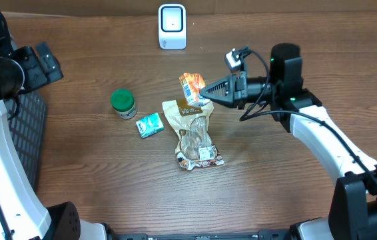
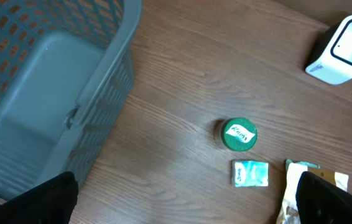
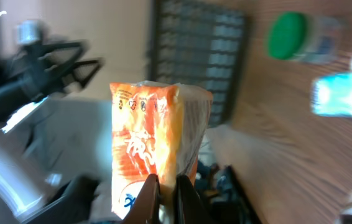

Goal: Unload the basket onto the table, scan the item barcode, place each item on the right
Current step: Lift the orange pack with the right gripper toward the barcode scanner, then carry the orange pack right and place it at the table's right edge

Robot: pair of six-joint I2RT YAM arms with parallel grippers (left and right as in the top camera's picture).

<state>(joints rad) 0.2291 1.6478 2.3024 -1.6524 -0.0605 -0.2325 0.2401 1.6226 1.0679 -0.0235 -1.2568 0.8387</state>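
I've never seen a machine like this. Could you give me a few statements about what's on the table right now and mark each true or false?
1. The right gripper is pinching an orange packet. True.
2. The left gripper is clamped on the green-lidded jar. False: it is open and empty; the jar stands on the table.
3. A white scanner stands on the table. True.
4. The teal packet lies inside the basket. False: it lies on the table beside the jar.
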